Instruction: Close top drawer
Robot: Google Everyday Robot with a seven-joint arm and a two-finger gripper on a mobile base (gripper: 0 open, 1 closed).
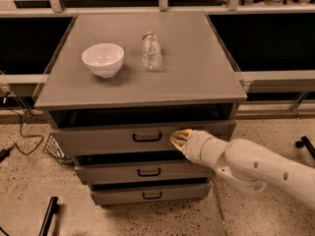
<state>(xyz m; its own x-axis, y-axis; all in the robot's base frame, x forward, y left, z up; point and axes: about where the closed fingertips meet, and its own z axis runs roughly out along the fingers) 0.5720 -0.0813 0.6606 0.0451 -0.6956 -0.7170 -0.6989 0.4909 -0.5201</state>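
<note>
You are seeing the gripper resting against the front panel of the top drawer, just right of its black bar handle. Its fingers are lying drawn together and gripping nothing. The top drawer is sitting partly pulled out, and above it a white bowl and a clear bottle are standing on the cabinet top.

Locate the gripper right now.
In the camera view, the gripper is at the front of the top drawer, just to the right of its black handle.

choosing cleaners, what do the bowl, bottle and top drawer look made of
Bowl: glossy white, likely ceramic. Bottle: see-through, likely clear plastic. Top drawer: flat matte grey, perhaps painted metal or laminate. Gripper rests against its front, right of the handle.
</note>
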